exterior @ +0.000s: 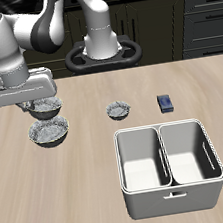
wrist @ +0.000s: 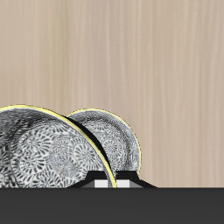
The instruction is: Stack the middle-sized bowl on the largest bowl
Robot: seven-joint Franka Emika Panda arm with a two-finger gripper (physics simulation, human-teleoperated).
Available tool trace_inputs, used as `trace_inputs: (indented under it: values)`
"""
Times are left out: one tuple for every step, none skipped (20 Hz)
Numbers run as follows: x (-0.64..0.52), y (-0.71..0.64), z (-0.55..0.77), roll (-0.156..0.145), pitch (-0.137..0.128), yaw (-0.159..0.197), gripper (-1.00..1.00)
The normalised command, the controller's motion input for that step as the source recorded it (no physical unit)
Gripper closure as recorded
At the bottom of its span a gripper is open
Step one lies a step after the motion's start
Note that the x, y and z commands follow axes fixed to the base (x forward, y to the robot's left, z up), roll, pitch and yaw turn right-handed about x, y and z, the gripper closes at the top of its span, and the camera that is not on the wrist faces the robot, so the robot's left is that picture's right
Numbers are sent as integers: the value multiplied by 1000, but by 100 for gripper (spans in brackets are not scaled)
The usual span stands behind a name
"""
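My gripper is at the far side of the table and is shut on the rim of the middle-sized bowl, a grey-and-white patterned bowl with a thin gold rim, holding it just above the table. The largest bowl, its near-twin, stands on the table right beside it, nearer the front edge. In the wrist view the held middle-sized bowl overlaps the largest bowl, and only the tips of my gripper show at the rim.
A tiny grey bowl stands mid-table, with a small blue block to the right of it. A white two-compartment caddy sits near the front edge. The robot base stands at the back.
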Motion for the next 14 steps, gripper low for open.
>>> trace_inputs:
  values:
    - [-62, -157, -146, -43, -7, 9, 100]
    - [-68, -130, -161, -25, 36, -31, 100]
    - [-192, -252, -260, -31, 21, -60, 100]
    - [-121, 22, -135, 24, -3, 34, 100]
    - [-110, -137, -308, -14, 58, -23, 100]
    - [-94, -12, -174, -9, 15, -7, 100]
    - [-82, 13, -203, 7, 8, 46, 100]
    - [-61, -25, -157, -21, 16, -26, 100]
    - [-42, 75, -175, 24, 14, 20, 100]
    - [-50, -10, -308, -2, 53, -3, 100]
    - [-122, 180, -360, 38, 37, 4, 100]
    - [0, 0, 0, 0, 0, 0, 100]
    - [-28, 60, -175, 2, 11, 36, 100]
    - [9, 29, -269, -33, 36, -21, 100]
